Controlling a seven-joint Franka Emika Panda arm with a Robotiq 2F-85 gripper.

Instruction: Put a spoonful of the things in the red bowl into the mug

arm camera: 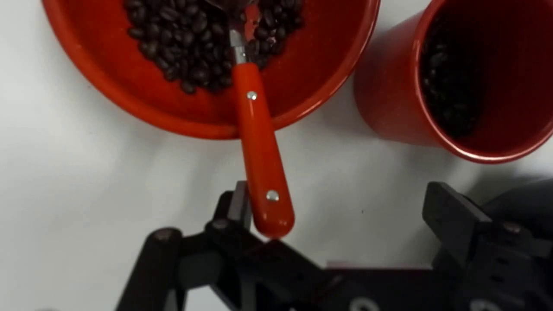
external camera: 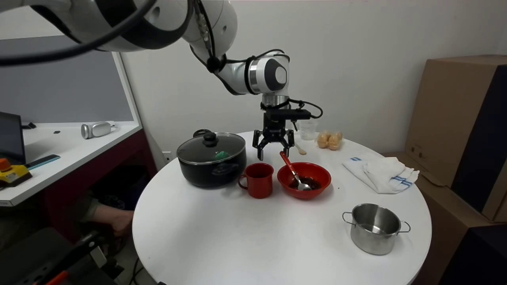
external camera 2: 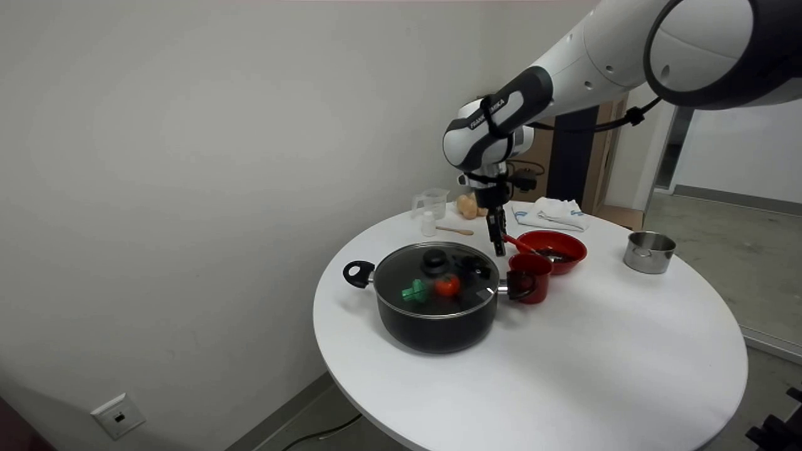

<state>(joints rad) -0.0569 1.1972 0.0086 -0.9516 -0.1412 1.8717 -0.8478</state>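
White round table [external camera: 222, 241]: is standing under a white-and-black robot arm [external camera 2: 592, 59].
Black two-fingered gripper [external camera: 273, 153]: is pointing downward, its fingers [arm camera: 451, 211] standing wide apart.
Glossy red round bowl [arm camera: 317, 56]: is sitting upright on the table, holding small dark-brown oval beans [arm camera: 185, 43].
Red-handled metal spoon [arm camera: 261, 142]: is leaning in the bowl, its head resting among the beans and its riveted handle crossing the rim; in the wrist view the handle's end is overlapping one gripper finger, but whether they are touching is not showing.
Red cylindrical mug [external camera: 259, 185]: is standing upright just beside the bowl; in the wrist view, more dark beans [arm camera: 438, 60] are lying inside it.
Black cooking pot [external camera 2: 432, 332]: is standing just beside the mug under a glass lid [external camera 2: 434, 260], with a round red item [external camera 2: 447, 286] and a green item [external camera 2: 413, 292] showing through.
Silver-coloured metal pot [external camera: 372, 240]: is standing well apart from the mug.
Blue-striped white cloth [external camera: 382, 174]: is lying loosely folded near the bowl.
Clear handled jug [external camera 2: 434, 202]: is standing near a small white bottle [external camera 2: 428, 225] and rounded tan objects [external camera: 329, 140].
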